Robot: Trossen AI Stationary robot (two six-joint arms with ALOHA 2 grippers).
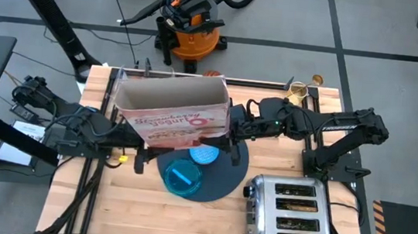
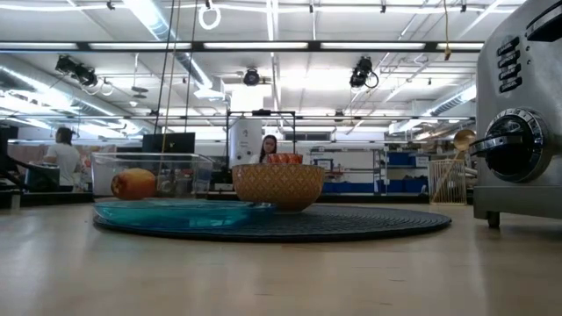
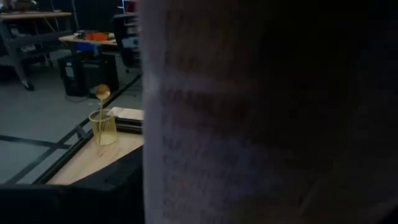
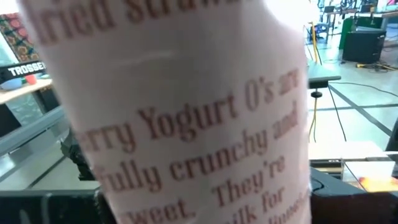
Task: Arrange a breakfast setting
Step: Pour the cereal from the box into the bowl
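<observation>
The pink cereal box (image 1: 172, 115) hangs upright over the table's far middle, its top open. It fills both wrist views (image 3: 261, 124) (image 4: 186, 130). My right gripper (image 1: 231, 132) is shut on its right end and my left gripper (image 1: 138, 137) is at its left end. Below lie the dark round mat (image 1: 225, 183) (image 2: 351, 221), the bowl (image 1: 203, 154) (image 2: 277, 184) and the teal plate (image 1: 181, 178) (image 2: 176, 211), both resting on the mat. A red-orange fruit (image 2: 133, 183) sits beyond the plate. The gold spoon (image 1: 315, 81) (image 3: 102, 93) stands in a holder. The toast slice and cup are out of view. My right gripper holds the cereal box by its right end (image 1: 225, 126), coming level from the table's right side. The box itself hides where the fingers meet it. The box stays upright and lifted clear of the table, above the mat's far edge.
A chrome toaster (image 1: 288, 219) (image 2: 518, 114) stands at the near right. The wire spoon holder (image 1: 297, 91) (image 3: 104, 127) is at the far right. A clear container (image 2: 154, 174) sits behind the plate. An orange vacuum (image 1: 191, 25) stands on the floor beyond the table.
</observation>
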